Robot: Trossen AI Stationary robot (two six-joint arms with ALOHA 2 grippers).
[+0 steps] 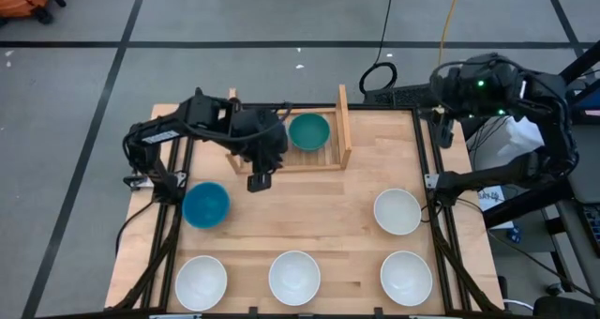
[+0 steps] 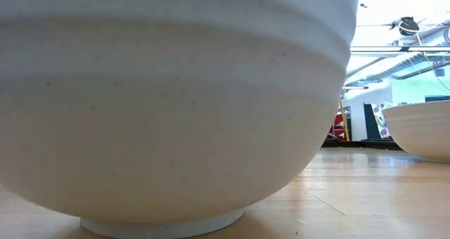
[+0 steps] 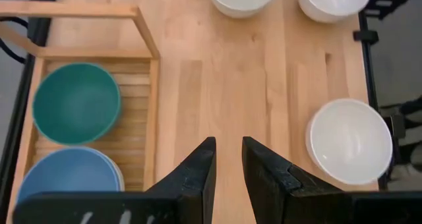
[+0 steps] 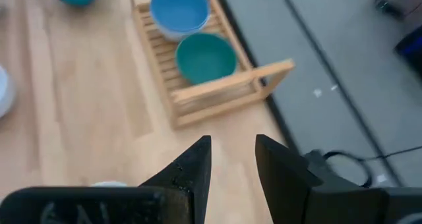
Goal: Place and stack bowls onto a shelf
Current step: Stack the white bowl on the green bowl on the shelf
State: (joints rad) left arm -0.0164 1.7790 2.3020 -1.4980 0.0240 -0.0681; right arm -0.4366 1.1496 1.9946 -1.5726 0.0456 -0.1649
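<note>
The shelf (image 1: 339,122) stands at the table's far middle. A dark green bowl (image 1: 309,131) sits on its slats. Beside it a blue bowl (image 3: 69,174) rests on a white one; my left arm hides that stack in the high view. A second blue bowl (image 1: 206,205) stands on the table near the left edge. Several white bowls (image 1: 294,277) (image 1: 397,211) stand along the near edge and at the right. My left gripper (image 3: 227,168) hangs open above the table, just in front of the shelf. My right gripper (image 4: 232,161) is open, high beyond the table's far right corner.
One white bowl (image 2: 169,105) fills most of the low view, with another (image 2: 422,130) at its right. Bare tabletop (image 1: 319,202) lies between the shelf and the near row of bowls. Cables and a bag (image 1: 511,141) lie off the table's right edge.
</note>
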